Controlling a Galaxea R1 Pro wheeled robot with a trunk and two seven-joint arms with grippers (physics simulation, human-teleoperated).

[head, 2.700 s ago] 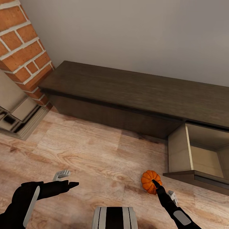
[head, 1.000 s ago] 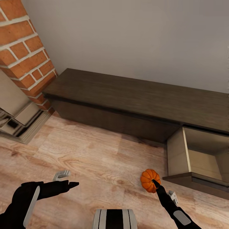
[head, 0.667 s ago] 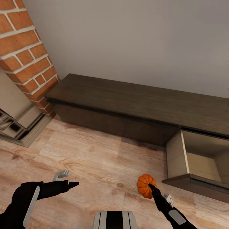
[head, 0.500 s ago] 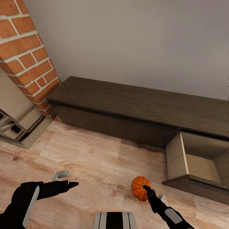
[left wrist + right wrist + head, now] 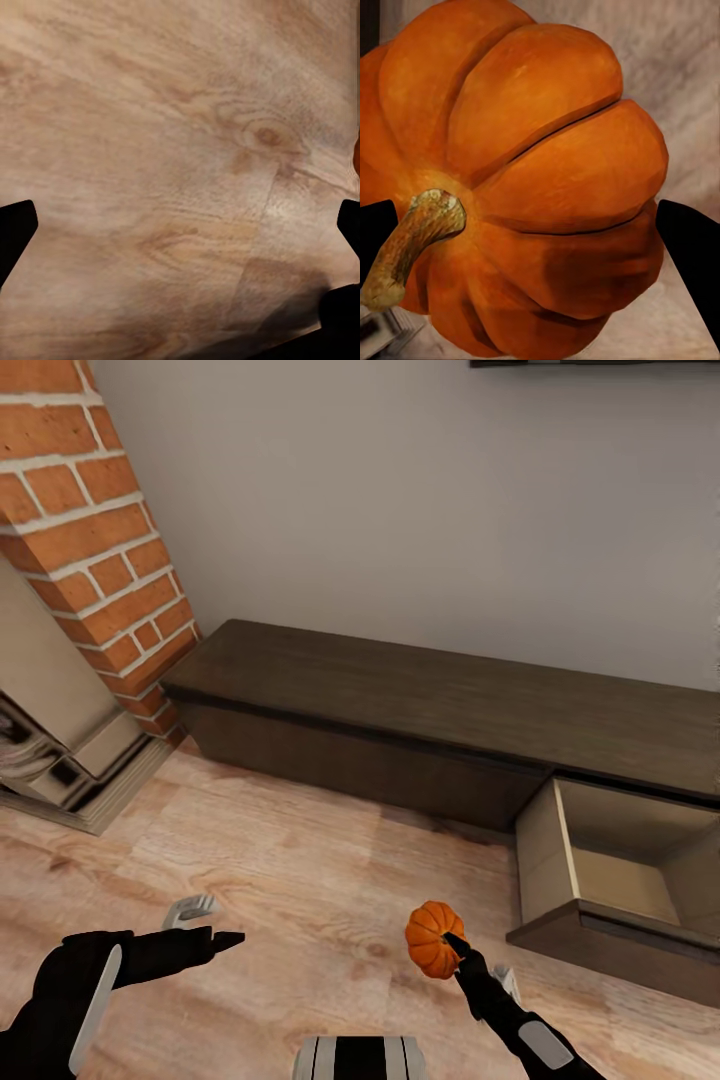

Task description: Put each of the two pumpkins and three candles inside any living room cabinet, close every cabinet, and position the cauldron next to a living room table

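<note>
Right gripper point(image 5: 452, 945) clamps the pumpkin point(image 5: 432, 939) above the floor point(image 5: 300, 880).

The pumpkin hangs near the cabinet's point(image 5: 430, 700) one pulled-out drawer point(image 5: 610, 870), whose pale interior faces up. In the right wrist view the pumpkin point(image 5: 521, 180) sits between the dark fingertips point(image 5: 690, 247), stem to one side. Left gripper point(image 5: 205, 925) hovers over bare floor with fingers spread, holding nothing. Brick column point(image 5: 90, 530) at left.

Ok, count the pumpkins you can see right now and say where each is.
1. The pumpkin is held in the right gripper, above the wooden floor just left of the cabinet's open drawer.
</note>
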